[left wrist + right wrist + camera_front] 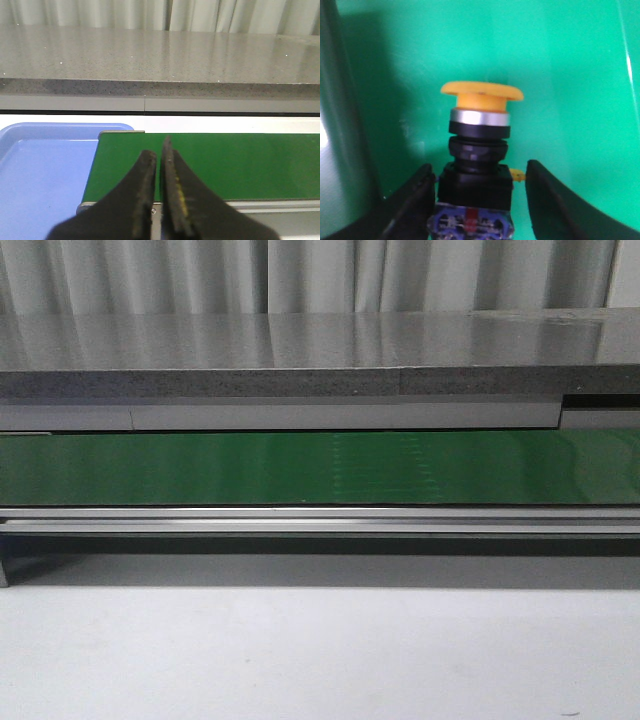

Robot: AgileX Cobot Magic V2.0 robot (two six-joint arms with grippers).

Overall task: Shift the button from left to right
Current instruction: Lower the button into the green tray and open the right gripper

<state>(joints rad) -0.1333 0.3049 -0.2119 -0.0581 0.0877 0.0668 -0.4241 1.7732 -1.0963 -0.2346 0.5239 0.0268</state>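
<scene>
Though cropped low, button (476, 150) sits between right gripper's (477, 200) parted fingers; left gripper (160, 190) closed.

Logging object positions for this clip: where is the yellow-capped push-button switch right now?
Only the right wrist view shows the yellow-capped push-button switch: it sits between the right gripper's open black fingers, above a bright green surface.

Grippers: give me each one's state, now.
Left gripper: shut, holding nothing.
Right gripper: open, fingers either side of the button, one touching its black body.
</scene>
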